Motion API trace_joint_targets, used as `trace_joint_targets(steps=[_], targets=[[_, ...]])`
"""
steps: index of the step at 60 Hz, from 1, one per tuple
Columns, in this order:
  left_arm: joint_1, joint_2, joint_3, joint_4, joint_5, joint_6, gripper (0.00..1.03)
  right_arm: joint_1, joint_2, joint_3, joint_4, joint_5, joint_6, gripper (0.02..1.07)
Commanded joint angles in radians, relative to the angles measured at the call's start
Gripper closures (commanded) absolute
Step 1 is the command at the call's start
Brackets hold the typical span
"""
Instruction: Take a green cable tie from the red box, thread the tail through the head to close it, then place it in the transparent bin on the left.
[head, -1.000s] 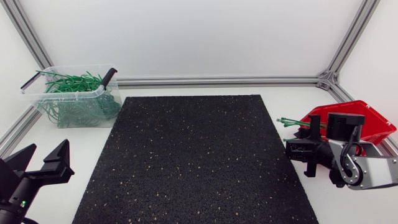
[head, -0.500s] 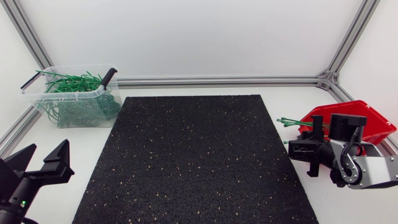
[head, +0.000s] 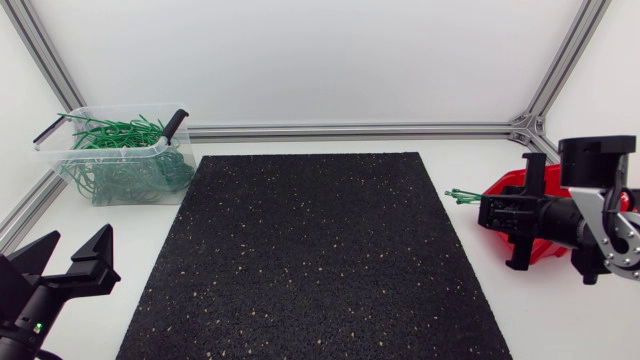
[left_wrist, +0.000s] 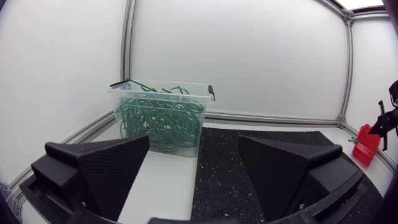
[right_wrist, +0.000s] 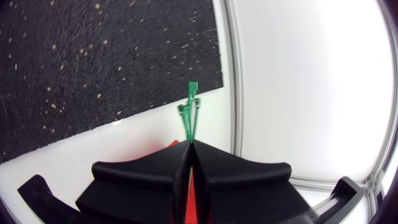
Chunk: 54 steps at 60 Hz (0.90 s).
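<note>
Right gripper (right_wrist: 190, 145) — fingers pressed together above the red box (head: 503, 187); green cable ties (right_wrist: 189, 115) jut straight ahead, lengthwise with the fingers — one possibly pinched. Left gripper (left_wrist: 193, 144): wide open, well apart.

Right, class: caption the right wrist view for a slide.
Closed right gripper above red box, green cable ties poking out ahead.

Our left arm (head: 25, 305) sits at the near left corner, and our left gripper (head: 78, 240) points toward the far side with its two wedge fingers (left_wrist: 106, 165) spread wide, nothing between them. Our right arm (head: 600, 215) comes in from the right edge, its wrist level and aimed left. Our right gripper (right_wrist: 189, 152) has its fingers pressed flat together along one seam.
</note>
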Motion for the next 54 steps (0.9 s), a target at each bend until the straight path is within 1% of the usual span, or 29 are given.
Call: trace_joint_targets(steps=[1, 7, 13, 17, 19, 22, 24, 28, 35, 37, 40, 43, 48, 54], targets=[[-0.010, -0.003, -0.034, -0.064, -0.004, -0.014, 0.04, 0.024, -0.085, 0.117, -0.106, -0.020, 0.132, 1.01], [-0.011, -0.004, -0.034, -0.064, -0.004, -0.014, 0.04, 0.098, -0.143, 0.200, -0.232, -0.025, 0.212, 1.01], [-0.013, -0.004, -0.034, -0.064, -0.004, -0.014, 0.04, 0.158, -0.139, 0.321, -0.380, -0.012, 0.350, 1.01], [-0.013, -0.006, -0.034, -0.064, -0.004, -0.014, 0.04, 0.202, -0.137, 0.367, -0.417, 0.003, 0.379, 1.01], [-0.013, -0.006, -0.034, -0.064, -0.004, -0.014, 0.04, 0.225, -0.126, 0.404, -0.462, 0.003, 0.402, 1.01], [-0.013, -0.006, -0.034, -0.064, -0.004, -0.014, 0.04, 0.259, -0.085, 0.488, -0.577, 0.000, 0.464, 1.01], [-0.016, -0.006, -0.034, -0.064, -0.004, -0.014, 0.04, 0.293, -0.048, 0.551, -0.664, -0.022, 0.516, 1.01], [-0.017, -0.006, -0.034, -0.064, -0.004, -0.014, 0.04, 0.340, 0.006, 0.625, -0.770, -0.058, 0.593, 1.01], [-0.019, -0.006, -0.034, -0.064, -0.004, -0.014, 0.04, 0.350, 0.058, 0.692, -0.867, -0.207, 0.700, 1.01], [-0.022, -0.006, -0.034, -0.066, -0.004, -0.013, 0.04, 0.351, 0.070, 0.698, -0.873, -0.236, 0.725, 1.01], [-0.036, -0.004, -0.034, -0.066, -0.004, -0.010, 0.04, 0.360, 0.107, 0.709, -0.903, -0.249, 0.758, 1.01], [-0.046, -0.004, -0.034, -0.064, -0.004, -0.008, 0.04, 0.365, 0.140, 0.708, -0.937, -0.319, 0.771, 1.01], [-0.056, -0.004, -0.034, -0.066, -0.004, -0.008, 0.04, 0.367, 0.179, 0.680, -0.928, -0.405, 0.840, 1.01], [-0.086, -0.004, -0.034, -0.060, -0.004, -0.001, 0.04, 0.367, 0.233, 0.663, -0.923, -0.542, 0.927, 1.01]])
